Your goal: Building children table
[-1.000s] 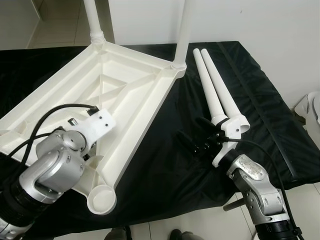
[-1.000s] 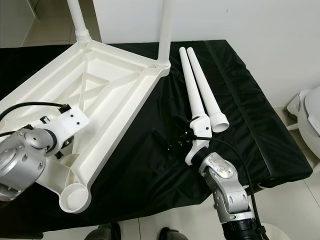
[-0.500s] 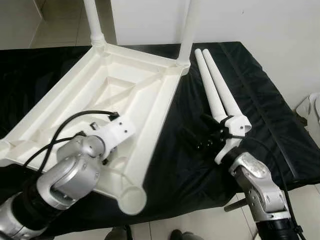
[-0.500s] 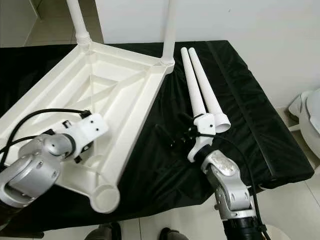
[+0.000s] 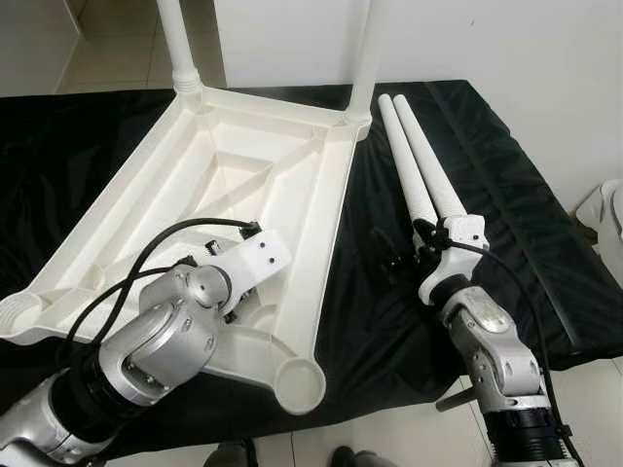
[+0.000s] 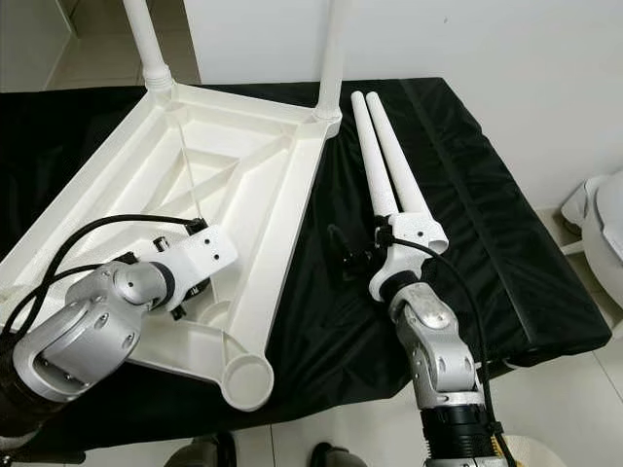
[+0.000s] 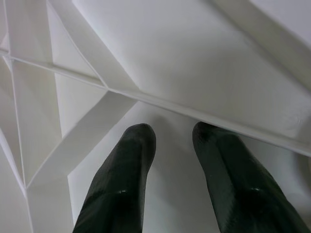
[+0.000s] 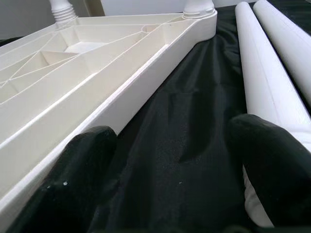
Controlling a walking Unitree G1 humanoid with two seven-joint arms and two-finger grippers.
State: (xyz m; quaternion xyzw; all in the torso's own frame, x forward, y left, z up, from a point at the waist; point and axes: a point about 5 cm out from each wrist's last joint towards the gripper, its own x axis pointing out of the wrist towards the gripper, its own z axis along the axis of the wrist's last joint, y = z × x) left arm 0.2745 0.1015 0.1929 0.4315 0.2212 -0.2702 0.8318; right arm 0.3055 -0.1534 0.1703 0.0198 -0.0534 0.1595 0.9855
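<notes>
Left eye view: the white plastic children's tabletop [image 5: 243, 185] lies upside down, ribbed underside up, on the black cloth-covered counter [image 5: 516, 195]; two white plastic fitted legs [image 5: 178, 39] rise from its far corners, and the near corner socket [image 5: 298, 383] stands empty. The left gripper [image 5: 234, 302] reaches down into the ribbed underside under its wrist housing. Two loose white tapered plastic legs [image 5: 421, 180] lie side by side on the cloth, just beside the tabletop's right edge. Right eye view: the right gripper [image 6: 352, 261] hovers low over the cloth between tabletop edge and the loose legs' near ends, fingers spread. Left wrist view: the two black fingers [image 7: 121, 179] stand slightly apart, pressed toward a flat panel between ribs, with nothing visibly between them. Right wrist view: fingers [image 8: 82, 165] wide apart, released, cloth between them, nearer loose leg just beside one fingertip. Risk: a closing pinch from this offset could catch only the leg's side and roll it into its neighbour or off toward the counter edge; the left fingers could slip on smooth plastic and shift the tabletop. Containers: only the open socket, nothing in it.
</notes>
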